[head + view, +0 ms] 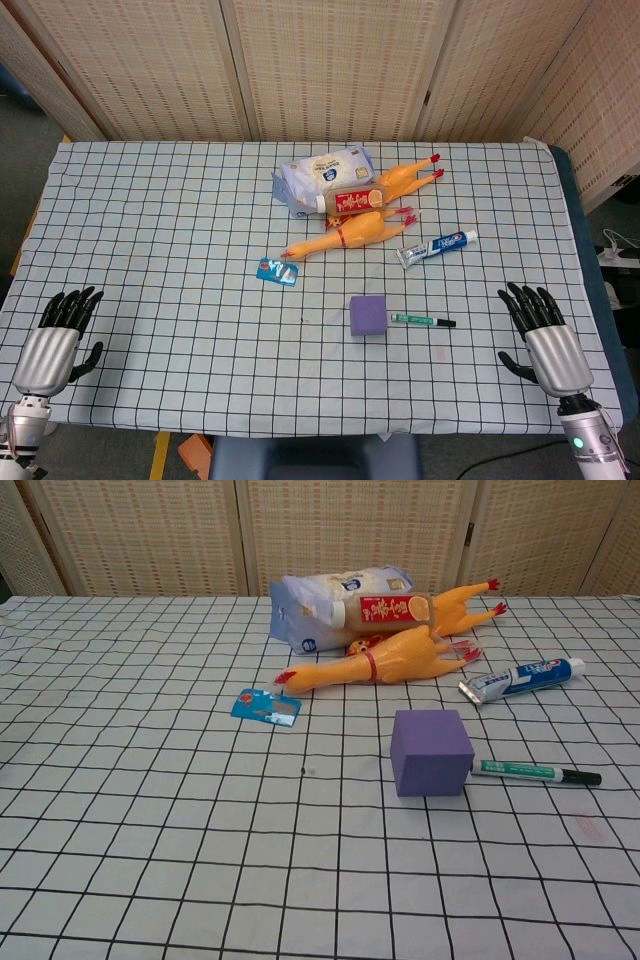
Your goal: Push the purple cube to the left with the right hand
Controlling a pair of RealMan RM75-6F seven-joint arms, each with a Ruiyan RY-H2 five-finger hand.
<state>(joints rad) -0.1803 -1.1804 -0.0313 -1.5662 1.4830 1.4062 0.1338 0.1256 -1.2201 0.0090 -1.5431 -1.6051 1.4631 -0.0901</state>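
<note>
Nothing of the push looked begun: the purple foam cube [368, 314] sat mid-tabletop, touching a green marker pen [422, 321]. The right hand [543, 338] rested well apart, fingers spread and empty, as did the left hand [55, 335].

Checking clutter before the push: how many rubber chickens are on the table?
2. One rubber chicken lies just beyond the purple cube; the other chicken lies further back, partly hidden under a bottle beside the wipes pack.
</note>
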